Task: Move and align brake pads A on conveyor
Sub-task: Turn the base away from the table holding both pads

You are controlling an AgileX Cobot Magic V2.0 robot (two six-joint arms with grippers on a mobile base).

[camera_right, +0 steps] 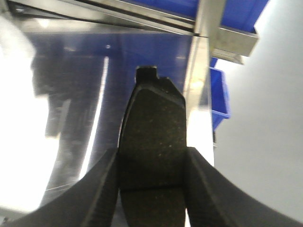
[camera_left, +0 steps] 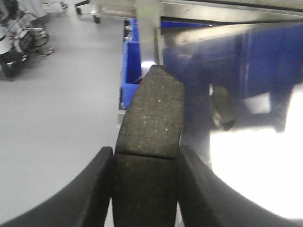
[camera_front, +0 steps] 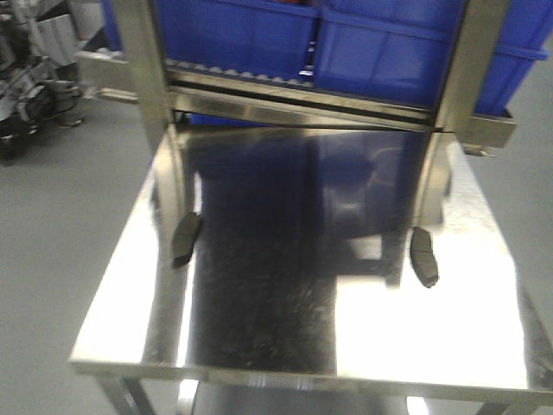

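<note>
In the left wrist view my left gripper (camera_left: 144, 156) is shut on a dark grey brake pad (camera_left: 154, 109), which sticks out forward over the left edge of the steel table. Another pad (camera_left: 222, 106) lies on the table to its right. My right gripper (camera_right: 151, 156) is shut on a second brake pad (camera_right: 154, 118), held near the table's right edge. The front view shows two pads on the table, one left (camera_front: 186, 238) and one right (camera_front: 423, 257), with neither gripper in that view. The conveyor is out of view.
The shiny steel table (camera_front: 449, 328) fills the front view. Two steel posts (camera_front: 151, 69) (camera_front: 471, 60) rise at its far corners. Behind them, blue bins (camera_front: 389, 43) stand on a roller rack (camera_front: 302, 86). Grey floor lies to the left and right.
</note>
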